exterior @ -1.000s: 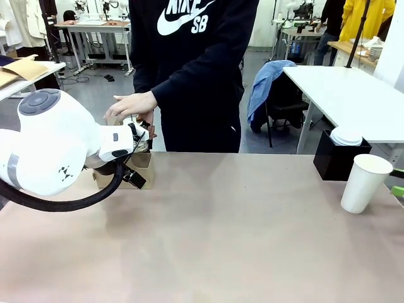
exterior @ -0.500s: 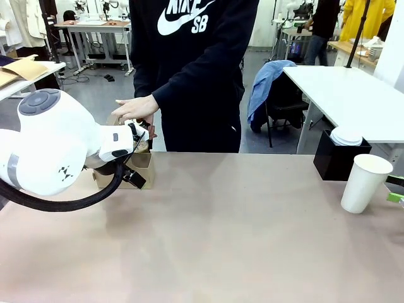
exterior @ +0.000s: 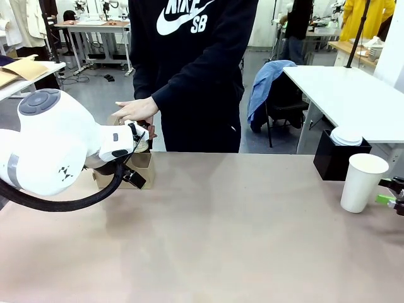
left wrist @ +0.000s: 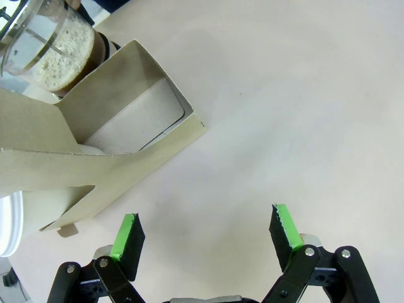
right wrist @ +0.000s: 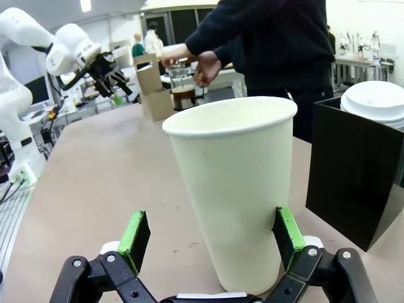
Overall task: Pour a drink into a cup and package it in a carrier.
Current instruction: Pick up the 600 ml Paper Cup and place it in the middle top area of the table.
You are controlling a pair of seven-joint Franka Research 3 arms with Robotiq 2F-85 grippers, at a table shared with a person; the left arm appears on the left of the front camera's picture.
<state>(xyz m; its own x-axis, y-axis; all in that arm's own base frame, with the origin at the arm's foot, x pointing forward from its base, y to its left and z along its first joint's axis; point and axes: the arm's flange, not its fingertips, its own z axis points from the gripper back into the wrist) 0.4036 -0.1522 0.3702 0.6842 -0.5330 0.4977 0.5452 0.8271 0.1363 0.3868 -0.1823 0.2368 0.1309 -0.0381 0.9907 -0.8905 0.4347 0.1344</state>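
1. Cup (right wrist: pixel 235 189) stands upright at the right end of the bench (exterior: pixel 221 240), just beside the black box (right wrist: pixel 361 170). No liquid shows in it. It is thin paper, so I judge it light and easy to crush or tip
2. Right hand (right wrist: pixel 209 235) is spread wide with the cup's lower wall just ahead of its green pads, and nothing is clamped. The best hold looks like mid-wall below the rolled rim, with a gentle squeeze
3. Left hand (left wrist: pixel 206 232) is wide open and empty, over the bench just beside the carrier (left wrist: pixel 120 88)
4. Drink (right wrist: pixel 184 99) sits in the glass carafe (right wrist: pixel 181 79) at the carrier, far left, with the person's hand (exterior: pixel 136 108) on it
5. In the way: the black box with its stack of lids (right wrist: pixel 377 101) crowds one side of the cup. The carrier is well apart from the cup, with open bench between
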